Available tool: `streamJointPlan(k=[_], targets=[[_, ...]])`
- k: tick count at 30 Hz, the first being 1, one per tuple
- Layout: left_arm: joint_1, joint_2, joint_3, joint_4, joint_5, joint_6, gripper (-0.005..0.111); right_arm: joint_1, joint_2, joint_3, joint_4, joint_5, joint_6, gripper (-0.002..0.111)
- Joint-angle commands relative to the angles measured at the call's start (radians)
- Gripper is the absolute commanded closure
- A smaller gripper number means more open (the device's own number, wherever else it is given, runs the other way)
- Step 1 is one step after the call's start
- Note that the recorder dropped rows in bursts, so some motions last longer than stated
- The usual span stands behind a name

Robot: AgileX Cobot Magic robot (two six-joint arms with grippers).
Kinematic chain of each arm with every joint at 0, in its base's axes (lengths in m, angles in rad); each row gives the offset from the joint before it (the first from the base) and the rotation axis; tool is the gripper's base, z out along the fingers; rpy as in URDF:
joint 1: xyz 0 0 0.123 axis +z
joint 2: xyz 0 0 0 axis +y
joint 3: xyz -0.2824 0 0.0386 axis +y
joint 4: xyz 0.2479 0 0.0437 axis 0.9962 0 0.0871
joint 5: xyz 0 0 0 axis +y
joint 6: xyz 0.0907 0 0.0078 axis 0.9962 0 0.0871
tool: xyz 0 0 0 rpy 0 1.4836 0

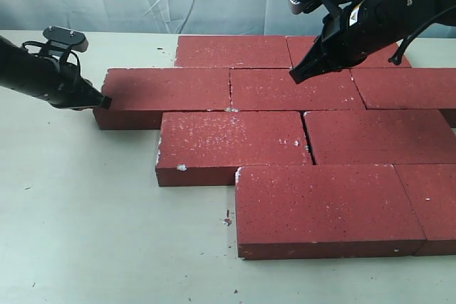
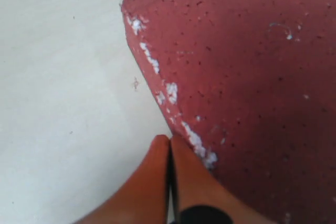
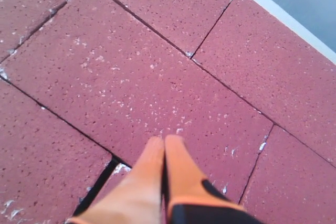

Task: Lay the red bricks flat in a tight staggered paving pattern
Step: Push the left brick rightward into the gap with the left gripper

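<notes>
Bricks (image 1: 231,140): we see them lying flat on the table (image 1: 85,211) in four staggered rows, joints mostly tight (one dark gap shows in the right wrist view).
Left gripper (image 1: 105,102): fingers pressed together, empty, tip at the end of the leftmost brick (image 1: 167,89).
Right gripper (image 1: 296,75): likewise closed and empty, over the middle brick (image 1: 296,94) of the second row; we cannot tell contact.

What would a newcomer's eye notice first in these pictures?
Red bricks lie flat in staggered rows over the table's middle and right. The shut left gripper sits at the left end of the second row from the back; the shut right gripper points down at that row's middle.
</notes>
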Motion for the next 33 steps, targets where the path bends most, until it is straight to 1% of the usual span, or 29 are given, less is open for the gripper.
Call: streamJointPlan(k=[1, 12, 26, 30, 33], targets=[[-0.014, -0.013, -0.004, -0.013, 0.022, -0.001, 0.107, -0.001, 0.000, 0.005, -0.005, -0.009, -0.003, 0.109], [0.039, -0.013, -0.004, 0.003, 0.047, -0.003, 0.107, -0.001, 0.000, 0.005, -0.005, -0.009, -0.003, 0.109], [0.043, -0.013, -0.004, 0.020, 0.041, -0.003, 0.107, -0.001, 0.000, 0.005, -0.005, -0.009, -0.003, 0.109], [0.062, -0.013, -0.004, 0.022, 0.039, -0.007, 0.107, -0.001, 0.000, 0.005, -0.005, -0.009, -0.003, 0.109], [0.079, -0.013, -0.004, 0.015, 0.035, -0.045, 0.107, -0.001, 0.000, 0.005, -0.005, -0.009, -0.003, 0.109]])
